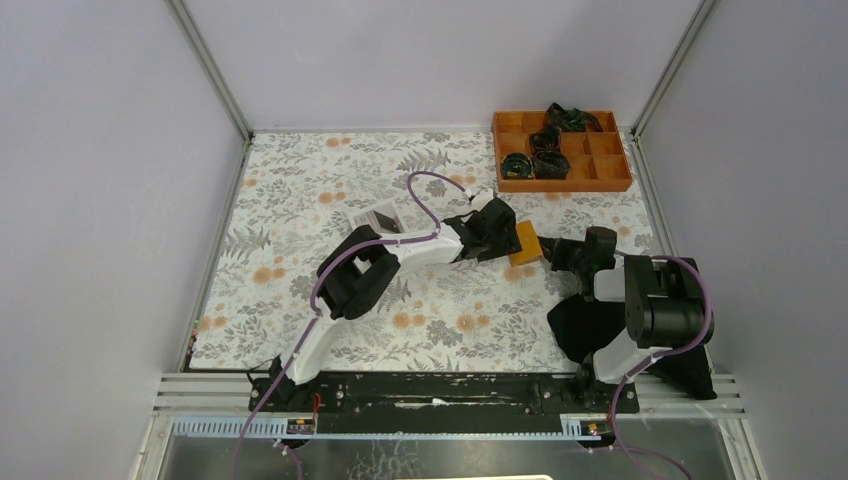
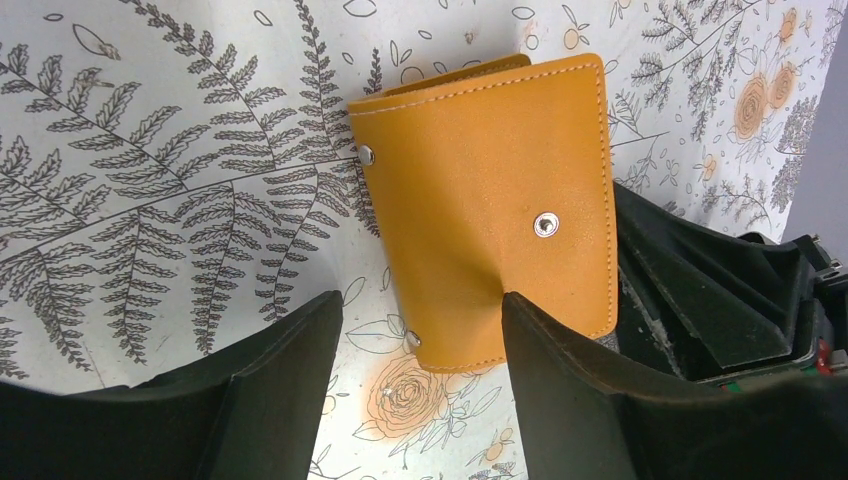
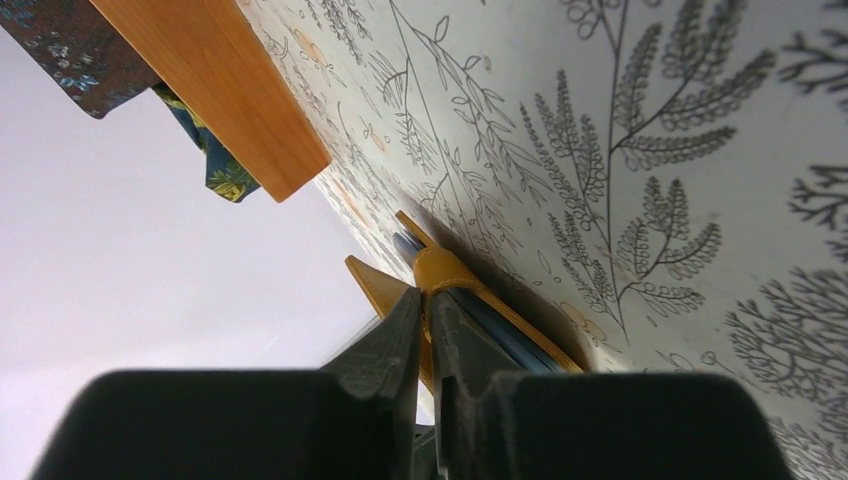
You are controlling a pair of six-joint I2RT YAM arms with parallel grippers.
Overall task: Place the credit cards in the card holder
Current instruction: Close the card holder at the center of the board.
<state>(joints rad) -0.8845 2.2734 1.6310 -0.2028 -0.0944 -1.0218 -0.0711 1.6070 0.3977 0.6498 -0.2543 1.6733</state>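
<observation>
The card holder (image 1: 524, 243) lies on the floral mat between my two grippers. In the left wrist view it is an orange-tan wallet (image 2: 490, 190) with a snap on its face. My left gripper (image 2: 420, 335) stands open over its near edge, and one finger (image 2: 560, 370) presses a dent into the leather. My right gripper (image 3: 425, 300) is shut on a thin orange flap of the card holder (image 3: 440, 268). Pale grey-blue edges of the plastic card sleeves show inside the wallet beside that flap. In the top view my right gripper (image 1: 556, 250) meets the wallet's right side and my left gripper (image 1: 497, 232) covers its left.
An orange compartment tray (image 1: 610, 170) with dark cloth bundles stands at the back right; its corner (image 3: 215, 85) shows in the right wrist view. A white box (image 1: 372, 216) sits behind the left arm. Grey walls enclose the mat on three sides.
</observation>
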